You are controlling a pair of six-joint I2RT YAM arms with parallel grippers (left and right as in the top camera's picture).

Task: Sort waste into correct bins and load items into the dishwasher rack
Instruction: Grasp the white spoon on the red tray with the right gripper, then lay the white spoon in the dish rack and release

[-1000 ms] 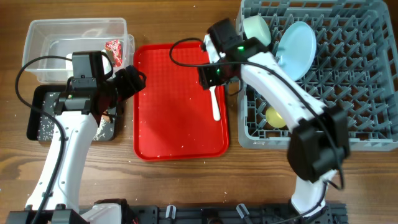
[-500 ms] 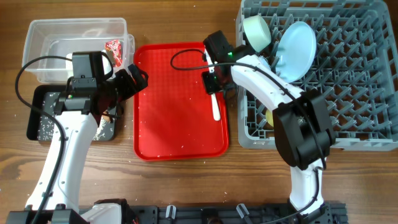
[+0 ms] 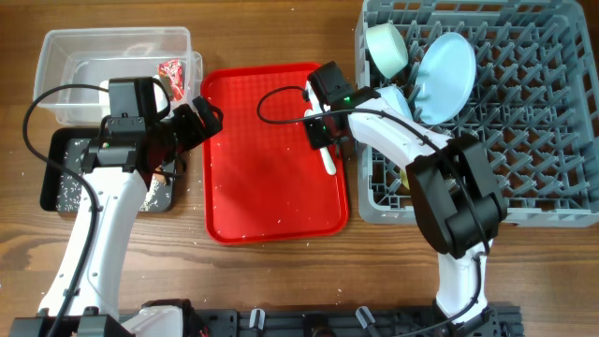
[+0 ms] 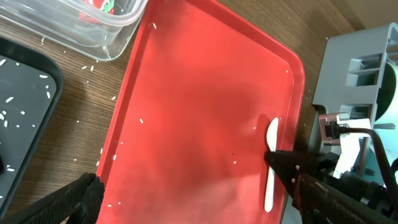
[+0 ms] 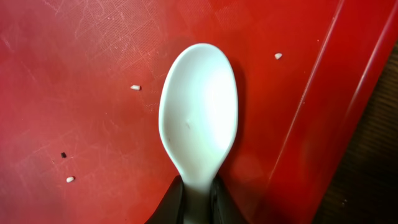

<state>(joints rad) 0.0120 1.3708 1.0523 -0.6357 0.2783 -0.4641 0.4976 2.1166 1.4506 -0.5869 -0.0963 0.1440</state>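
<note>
Looking at the spoon (image 3: 328, 165) lying flat on the tray (image 3: 271, 215), near the 3 o'clock rim, bowl toward 12, handle toward 6, right beside the rack (image 3: 524, 140). Got the right jaws pinched shut on the neck just below the bowl, clearest in the right wrist view. Seems a decent place to grab. Thin stiff plastic, weighs basically nothing, so no need to squeeze hard. Bit slick though, and with such a narrow bite could easily swivel in the grip on the lift. Would go slow, keep it level, then swing toward 3 and into the rack. Not fragile, but probably skinny enough to drop through the grid floor. Left jaws up at the tray's 10 o'clock corner near the tub (image 3: 56, 47), nothing visibly held, wide open. Also a few rice crumbs (image 5: 135, 88) scattered on the tray.
</note>
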